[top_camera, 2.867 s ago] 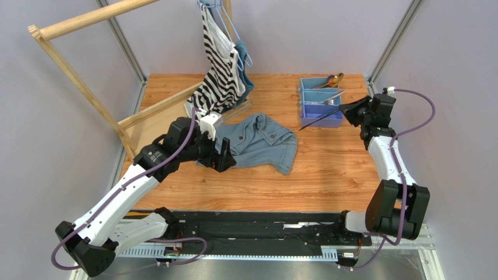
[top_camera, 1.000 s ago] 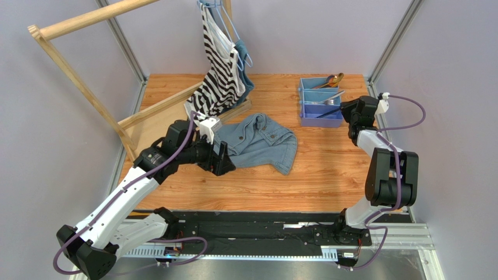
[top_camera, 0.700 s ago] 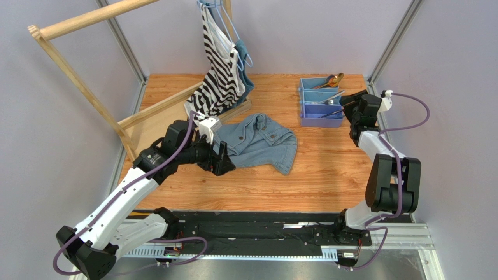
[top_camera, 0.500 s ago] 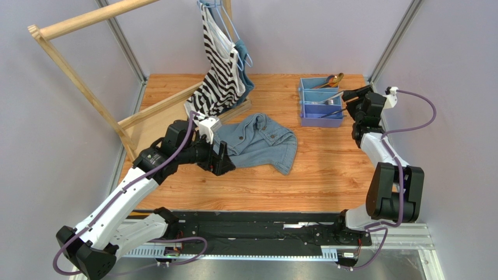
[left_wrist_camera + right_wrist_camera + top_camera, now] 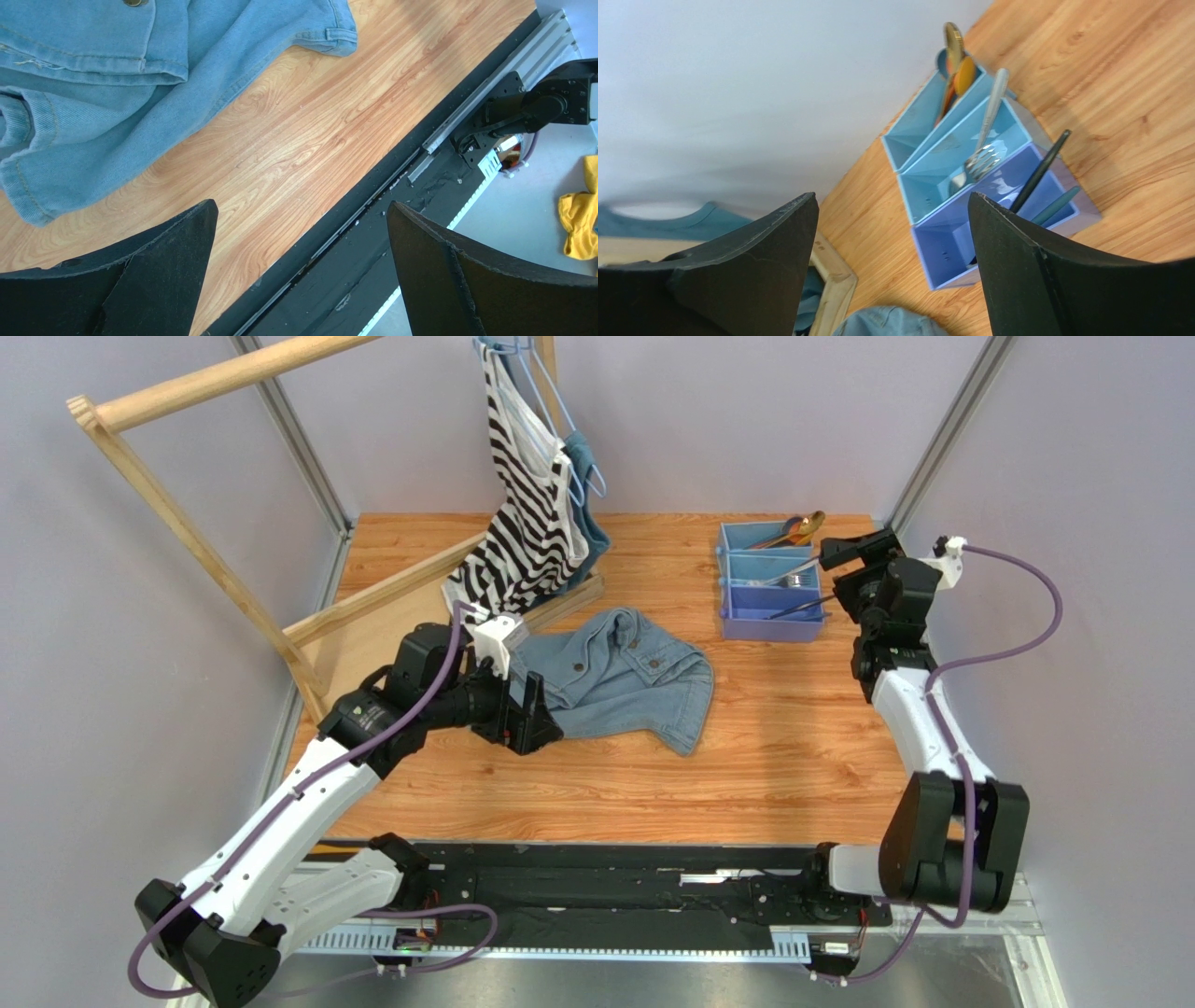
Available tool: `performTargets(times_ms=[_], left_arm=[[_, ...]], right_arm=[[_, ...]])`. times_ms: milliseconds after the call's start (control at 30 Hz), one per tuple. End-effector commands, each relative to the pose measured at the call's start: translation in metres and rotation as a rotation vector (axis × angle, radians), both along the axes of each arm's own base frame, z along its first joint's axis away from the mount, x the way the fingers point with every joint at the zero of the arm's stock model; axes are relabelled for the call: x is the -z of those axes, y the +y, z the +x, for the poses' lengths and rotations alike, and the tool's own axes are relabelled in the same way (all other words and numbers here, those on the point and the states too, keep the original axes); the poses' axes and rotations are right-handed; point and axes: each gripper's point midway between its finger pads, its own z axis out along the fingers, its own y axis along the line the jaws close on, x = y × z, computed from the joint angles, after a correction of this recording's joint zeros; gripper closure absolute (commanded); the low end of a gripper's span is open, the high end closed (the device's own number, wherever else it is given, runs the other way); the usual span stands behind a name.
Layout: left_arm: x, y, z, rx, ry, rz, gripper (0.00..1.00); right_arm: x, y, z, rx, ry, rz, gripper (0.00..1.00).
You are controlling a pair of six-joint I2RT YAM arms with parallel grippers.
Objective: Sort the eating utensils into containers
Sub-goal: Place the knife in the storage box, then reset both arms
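Since the earlier view, the right hand (image 5: 846, 571) has let go of the dark knife (image 5: 788, 608) and drawn back to the right of the light blue tray (image 5: 769, 630). Its fingers stand wide apart with nothing between them. The tray sits at the far right of the tabletop (image 5: 786, 742) and has three compartments. The knife lies in the near compartment, its handle end leaning out over the right rim, with a second dark piece beside it. A silver fork (image 5: 983, 150) lies in the middle compartment. A gold spoon (image 5: 953, 42) and an orange spoon (image 5: 964, 73) rest in the far one, their ends past the rim. The left hand (image 5: 533, 714) is unchanged, its fingers spread wide and empty, well above the tabletop at the near left edge of a denim garment (image 5: 624, 672). It does not touch the cloth. No cutlery is seen lying loose on the tabletop.
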Motion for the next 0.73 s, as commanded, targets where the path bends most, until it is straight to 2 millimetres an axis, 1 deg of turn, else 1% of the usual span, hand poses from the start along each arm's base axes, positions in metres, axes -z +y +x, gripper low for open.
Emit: performTargets(times_ms=[0,33,67,100,133,167,200,233,267,333,367,500,600,700], left_arm=[[-0.008,0.002,0.007,-0.025,-0.041,-0.014,0.01],[-0.008,0.004,0.008,-0.032,-0.044,-0.008,0.01],[-0.007,0.005,0.009,-0.040,-0.044,-0.002,0.01],[-0.007,0.006,0.010,-0.045,-0.046,0.003,0.01],[-0.007,0.008,0.011,-0.055,-0.048,0.010,0.01],[-0.007,0.008,0.011,-0.056,-0.049,0.010,0.01],[-0.008,0.009,0.012,-0.059,-0.052,0.010,0.01],[-0.009,0.009,0.012,-0.060,-0.056,0.006,0.01],[-0.009,0.009,0.012,-0.061,-0.056,0.006,0.01],[-0.011,0.009,0.013,-0.064,-0.062,0.003,0.01],[-0.011,0.010,0.013,-0.068,-0.064,0.002,0.01],[-0.014,0.013,0.016,-0.088,-0.084,0.002,0.01],[-0.013,0.014,0.015,-0.086,-0.088,0.002,0.02],[-0.018,0.016,0.018,-0.108,-0.102,0.001,0.01]], right_arm=[[-0.039,0.022,-0.030,-0.078,-0.079,-0.031,0.16],[-0.043,0.025,-0.038,-0.090,-0.081,-0.038,0.15],[-0.042,0.026,-0.046,-0.093,-0.068,-0.046,0.13],[-0.044,0.028,-0.053,-0.102,-0.077,-0.054,0.13],[-0.056,0.030,-0.069,-0.107,-0.112,-0.067,0.12],[-0.055,0.032,-0.077,-0.111,-0.104,-0.075,0.10],[-0.060,0.033,-0.085,-0.115,-0.117,-0.086,0.09],[-0.075,0.036,-0.097,-0.127,-0.154,-0.102,0.09],[-0.068,0.038,-0.107,-0.132,-0.116,-0.102,0.08],[-0.073,0.041,-0.119,-0.148,-0.121,-0.121,0.07],[-0.078,0.043,-0.131,-0.156,-0.136,-0.128,0.06],[-0.089,0.048,-0.150,-0.175,-0.159,-0.147,0.05],[-0.097,0.053,-0.156,-0.196,-0.181,-0.151,0.03],[-0.099,0.057,-0.158,-0.218,-0.177,-0.151,0.03]])
